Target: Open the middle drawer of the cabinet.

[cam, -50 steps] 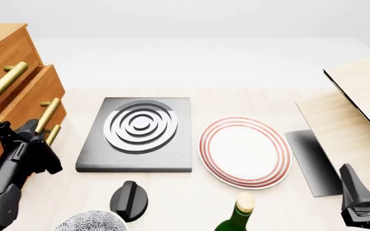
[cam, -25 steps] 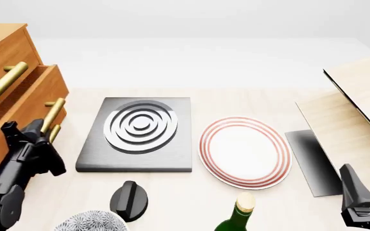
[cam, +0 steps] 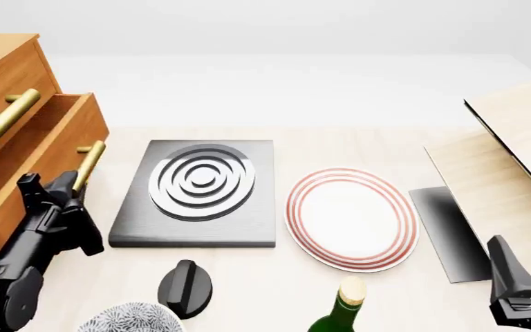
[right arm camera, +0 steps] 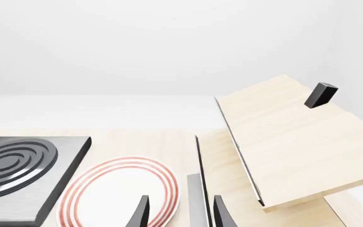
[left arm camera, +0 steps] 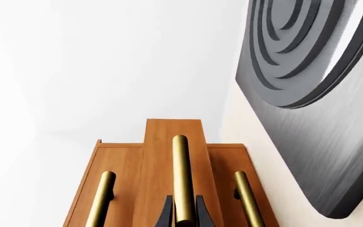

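My left end effector is clamped on the handle of the middle drawer. Over the last second that drawer slid further out of the cabinet, toward me. Partly open; keep pulling. Right end effector idle, fingers apart.

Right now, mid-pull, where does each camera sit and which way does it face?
Front view: above and behind the arms, looking down at cabinet, stove plate and plate; left gripper on the middle drawer handle, right gripper low.
Left wrist view: behind the left gripper, facing the middle drawer; fingertips straddle its handle.
Right wrist view: behind the right gripper, facing plate and pale board.
Shared: the stove plate appears in all three.
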Action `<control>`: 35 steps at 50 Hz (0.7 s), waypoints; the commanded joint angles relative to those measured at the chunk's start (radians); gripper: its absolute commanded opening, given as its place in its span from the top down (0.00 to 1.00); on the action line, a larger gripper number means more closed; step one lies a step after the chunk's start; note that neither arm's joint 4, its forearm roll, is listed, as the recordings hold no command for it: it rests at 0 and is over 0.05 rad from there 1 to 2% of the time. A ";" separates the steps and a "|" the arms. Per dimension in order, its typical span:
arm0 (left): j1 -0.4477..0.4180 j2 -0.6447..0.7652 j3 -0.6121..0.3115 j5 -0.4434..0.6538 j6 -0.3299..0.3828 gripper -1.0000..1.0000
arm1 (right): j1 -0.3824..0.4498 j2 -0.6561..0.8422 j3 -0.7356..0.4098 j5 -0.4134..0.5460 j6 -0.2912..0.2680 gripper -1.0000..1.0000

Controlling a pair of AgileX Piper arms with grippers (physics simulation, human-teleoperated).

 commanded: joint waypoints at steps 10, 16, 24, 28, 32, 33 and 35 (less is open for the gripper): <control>-0.069 -0.035 0.005 -0.024 -0.002 1.00 | 0.003 -0.017 0.000 0.014 0.004 0.00; -0.067 -0.023 -0.001 -0.024 0.002 1.00 | 0.003 -0.018 0.000 0.014 0.004 0.00; -0.069 -0.010 -0.009 -0.024 0.002 1.00 | 0.003 -0.017 0.000 0.014 0.004 0.00; -0.068 0.004 -0.014 -0.024 0.005 1.00 | 0.003 -0.017 0.000 0.014 0.004 0.00; -0.068 -0.001 -0.012 -0.024 0.010 1.00 | 0.003 -0.017 0.000 0.014 0.003 0.00; -0.068 -0.004 -0.011 -0.024 0.009 1.00 | 0.003 -0.017 0.000 0.014 0.004 0.00; -0.069 -0.006 -0.009 -0.024 0.010 1.00 | 0.003 -0.017 0.000 0.014 0.004 0.00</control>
